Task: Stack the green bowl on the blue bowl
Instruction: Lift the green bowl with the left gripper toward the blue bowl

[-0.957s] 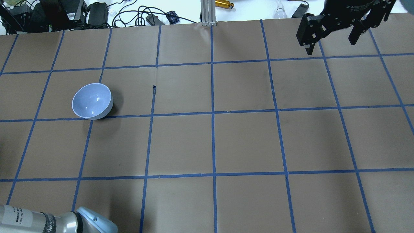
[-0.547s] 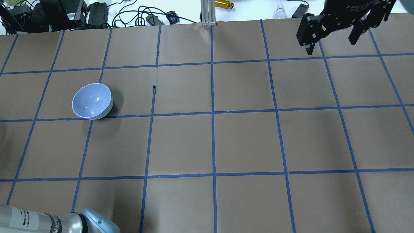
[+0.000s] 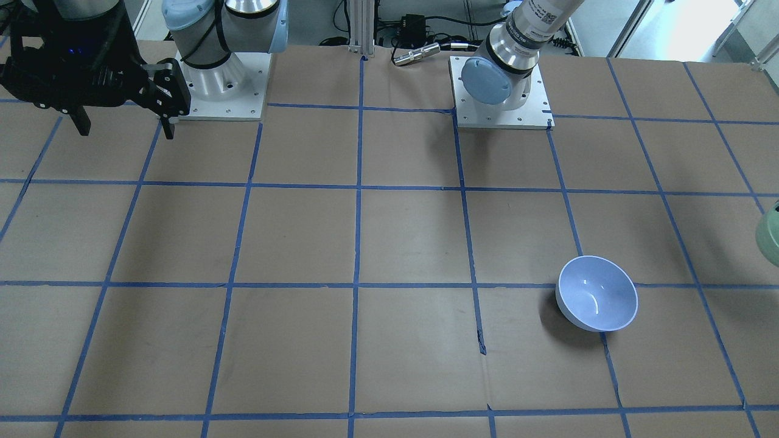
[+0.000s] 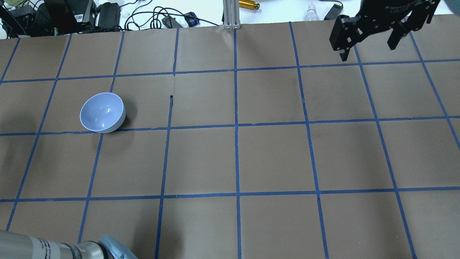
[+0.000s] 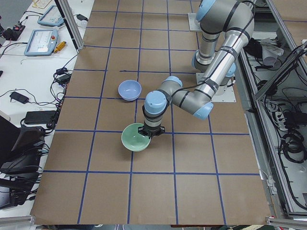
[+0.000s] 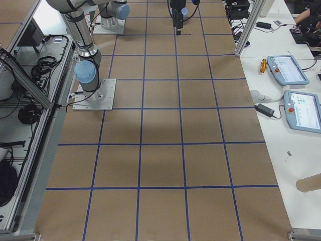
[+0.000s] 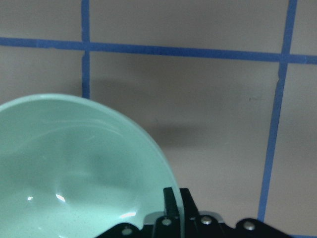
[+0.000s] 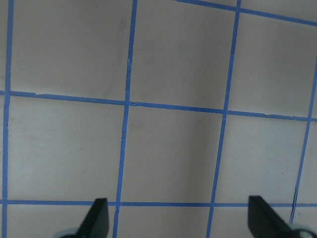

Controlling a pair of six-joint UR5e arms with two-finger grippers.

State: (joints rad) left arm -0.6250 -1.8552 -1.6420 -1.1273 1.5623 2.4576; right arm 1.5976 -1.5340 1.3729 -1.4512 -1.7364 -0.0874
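Left hand pinching green bowl rim, right hand aloft, wide open

No text, brand or number can be read with certainty.

- A line of white lettering stands on the black body of the right tool; it is too small to make out.
- A white printed sticker wraps the silver tube of the left arm; its print is illegible in both the overhead and the front-facing view.
- A barcode label stands on a black box beyond the tabletop; no digits resolve.
- Two pendant screens are lit, their content unreadable.
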